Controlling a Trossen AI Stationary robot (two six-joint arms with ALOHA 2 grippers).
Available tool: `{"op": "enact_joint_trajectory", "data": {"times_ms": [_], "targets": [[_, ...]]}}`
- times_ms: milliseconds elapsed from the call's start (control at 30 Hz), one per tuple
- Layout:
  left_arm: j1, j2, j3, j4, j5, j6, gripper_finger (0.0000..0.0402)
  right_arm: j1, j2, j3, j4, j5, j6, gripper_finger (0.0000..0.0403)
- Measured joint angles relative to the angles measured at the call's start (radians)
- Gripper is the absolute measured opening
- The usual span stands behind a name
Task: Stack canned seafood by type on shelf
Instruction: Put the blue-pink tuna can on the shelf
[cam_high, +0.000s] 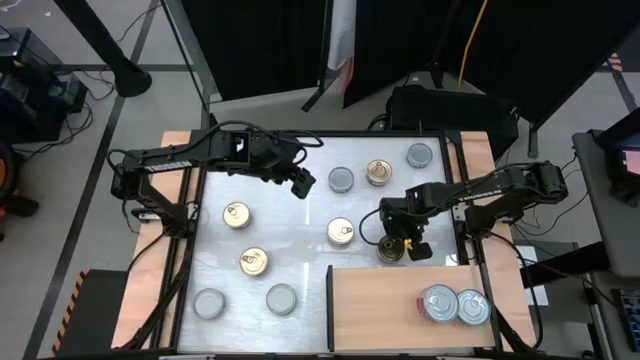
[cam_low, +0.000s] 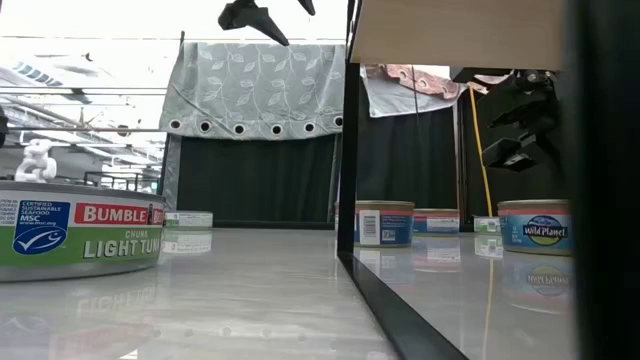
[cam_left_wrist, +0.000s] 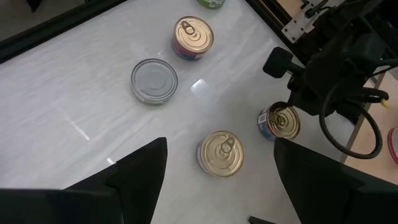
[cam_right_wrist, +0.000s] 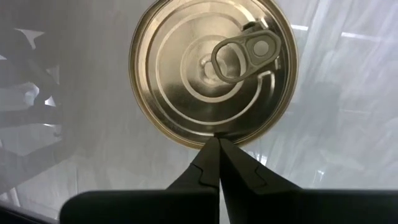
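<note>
Canned seafood stands flat on the white tabletop (cam_high: 300, 255): gold pull-ring tins (cam_high: 237, 214) (cam_high: 340, 232) (cam_high: 253, 262) (cam_high: 379, 172) and plain silver tins (cam_high: 341, 179) (cam_high: 419, 155) (cam_high: 208, 303) (cam_high: 281, 297). Two silver-topped tins (cam_high: 438, 303) (cam_high: 472, 307) sit side by side on the light-brown shelf (cam_high: 380, 300) at the near right. My right gripper (cam_right_wrist: 219, 142) is shut and points steeply down at the rim of another gold-top tin (cam_right_wrist: 211, 68) just beyond the shelf's far edge. My left gripper (cam_high: 303, 185) hangs open high above the table's middle, with nothing in it. My right gripper's shut fingertips (cam_right_wrist: 214, 155) come from above, slanting, and end at the near rim (cam_right_wrist: 205, 139) of the gold-top tin's lid. Whether they touch the rim, I cannot tell. The tin stands flat on the tabletop, pull ring (cam_right_wrist: 245, 53) up.
A black frame borders the tabletop, and one black rail (cam_high: 330, 300) runs along the shelf's left edge. Narrow wooden strips (cam_high: 160, 260) flank the table. In the low view a Bumble Bee tin (cam_low: 80, 228) stands close at the left, with more tins (cam_low: 384, 222) farther back.
</note>
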Motion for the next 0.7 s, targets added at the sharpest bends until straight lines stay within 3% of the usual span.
{"op": "enact_joint_trajectory", "data": {"times_ms": [167,333,700], "targets": [[-0.003,0.0,0.0,-0.028,0.0,0.0,0.0295,-0.001,0.0,0.0,0.0,0.017,0.002,0.0],[-0.021,0.0,0.0,-0.052,0.0,0.02,0.0295,-0.003,-0.001,-0.01,0.003,0.099,0.015,0.0],[-0.032,0.0,0.0,-0.055,-0.003,0.02,0.0295,-0.037,-0.011,-0.004,0.007,0.082,0.02,0.0]]}}
